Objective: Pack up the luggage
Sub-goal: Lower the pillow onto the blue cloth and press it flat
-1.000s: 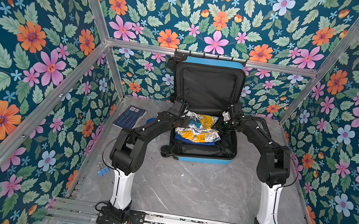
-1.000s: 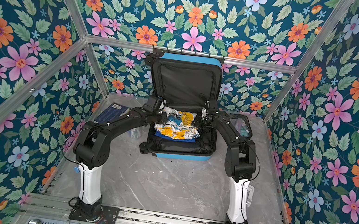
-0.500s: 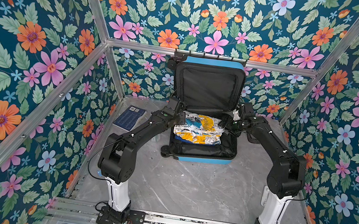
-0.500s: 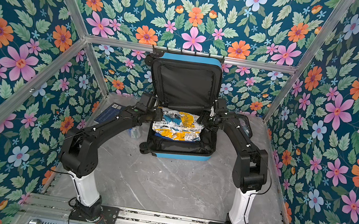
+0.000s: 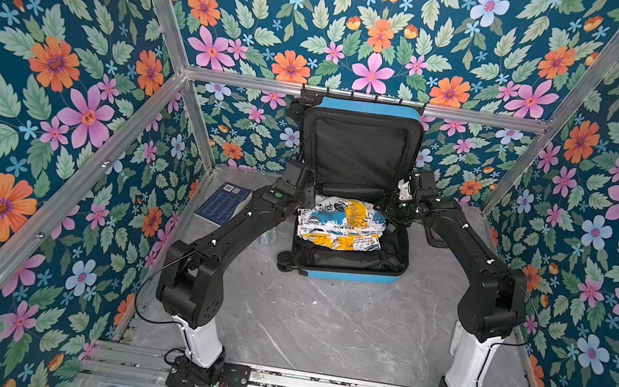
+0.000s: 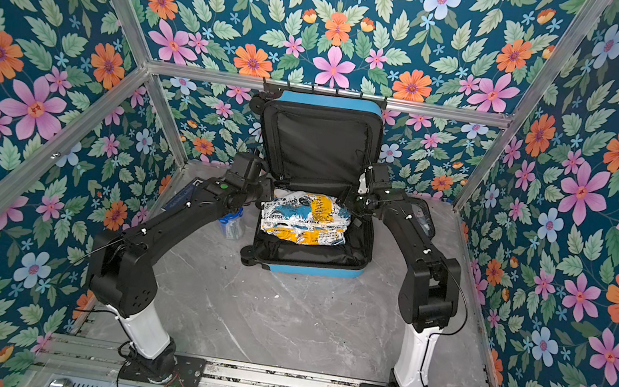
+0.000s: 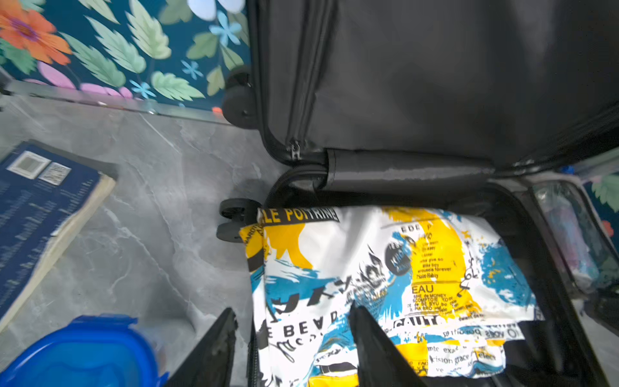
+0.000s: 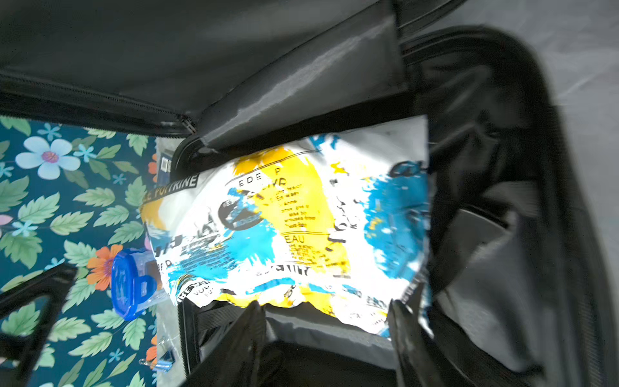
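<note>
Luggage: the luggage point(image 5: 353, 278) was seen at 12 o'clock on the table point(image 5: 319, 331) in both top views. Its lid was leaned upright against the back wall, so the lower half was exposed for loading.
Contents: a folded printed garment point(image 5: 341, 222) was laid flat in the lower half, pushed toward the hinge at 12 o'clock. A strip of black lining at 6 o'clock was thereby kept free, judged to be room for more.
Left gripper: the left gripper point(image 7: 291, 310) was held over the garment's 9 o'clock edge, jaws spread apart and nothing pinched.
Right gripper: the right gripper point(image 8: 325, 305) was held near the garment's 3 o'clock side, jaws likewise parted and empty.
Unpacked items: a book point(image 5: 224, 202) and a blue-lidded container point(image 6: 231, 222) were placed at 9 o'clock of the luggage, and a clear pouch point(image 6: 420, 216) at 3 o'clock, each within the nearer arm's reach.
Stage: packing was judged partly done.
</note>
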